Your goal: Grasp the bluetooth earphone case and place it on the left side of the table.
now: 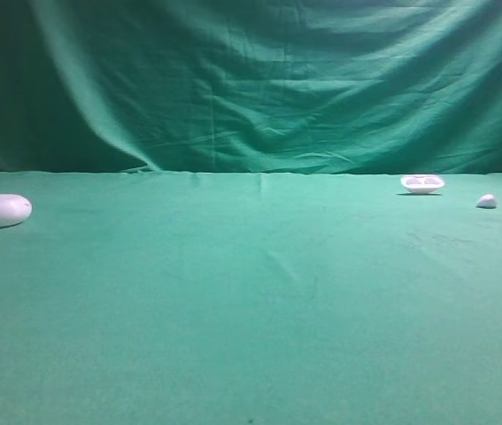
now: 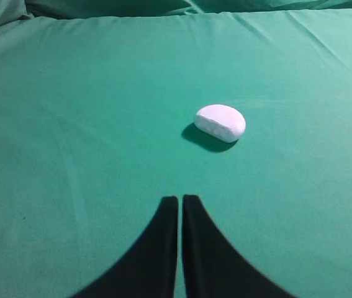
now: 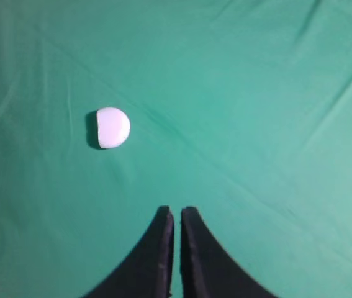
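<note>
- Earphone case (image 1: 0, 211), the largest white piece, lay flat on the green table (image 1: 251, 336) hard by its left edge, free of any grip; judged from where it sat, the placing looked finished
- Seen from the left wrist, the same case (image 2: 220, 122) rested a little ahead of the left gripper (image 2: 180, 200) and to one side of it, apart from it, a dark shadow under its near flank
- Left gripper's two black fingers were pressed together with only a hairline slit between them and nothing held, so that hand had no part in carrying just then
- Right gripper (image 3: 176, 212) likewise stood pressed together on nothing, above bare cloth
- Small white pebble-like piece (image 3: 112, 127) lay ahead of that right gripper, untouched; in the high view it (image 1: 487, 201) sat near the table's right edge
- Shallow white tray (image 1: 422, 183) stood just beside it, toward the back edge, well apart from the case, which kept the left side for the task's thing alone
</note>
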